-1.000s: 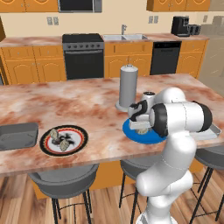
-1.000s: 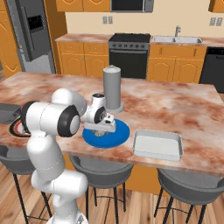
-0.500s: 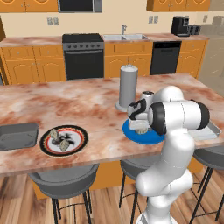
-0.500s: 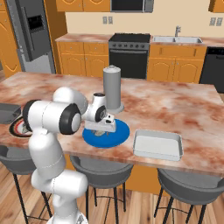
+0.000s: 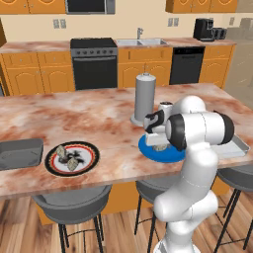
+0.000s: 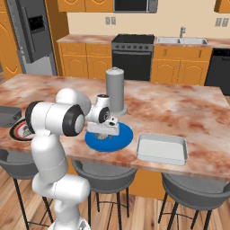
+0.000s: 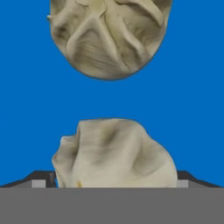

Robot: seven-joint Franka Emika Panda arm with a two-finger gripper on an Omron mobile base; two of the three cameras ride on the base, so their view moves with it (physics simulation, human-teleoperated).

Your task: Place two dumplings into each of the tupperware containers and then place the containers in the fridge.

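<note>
Two beige dumplings lie on a round blue plate (image 7: 197, 87): one dumpling (image 7: 109, 37) farther off, the other dumpling (image 7: 116, 151) close up between my fingertips (image 7: 41, 178). My gripper (image 7: 113, 180) is open, one jaw on each side of the near dumpling, and grips nothing. It hangs low over the blue plate (image 5: 148, 148) (image 6: 121, 137) as gripper (image 5: 158, 143) (image 6: 104, 134). More dumplings (image 5: 68, 158) sit on a white plate with a black-red rim. The dark grey tupperware container (image 5: 20, 152) lies at far left, the pale container (image 6: 162, 148) to the right. The fridge (image 6: 33, 36) stands at back left.
A grey upright cylinder (image 5: 145, 99) (image 6: 115, 90) stands just behind the blue plate. Bar stools (image 6: 101, 173) line the island's near edge. The black oven (image 5: 94, 64) and dishwasher (image 5: 186, 64) are along the back wall.
The hand has risen slightly from the blue plate. Nothing else has moved.
</note>
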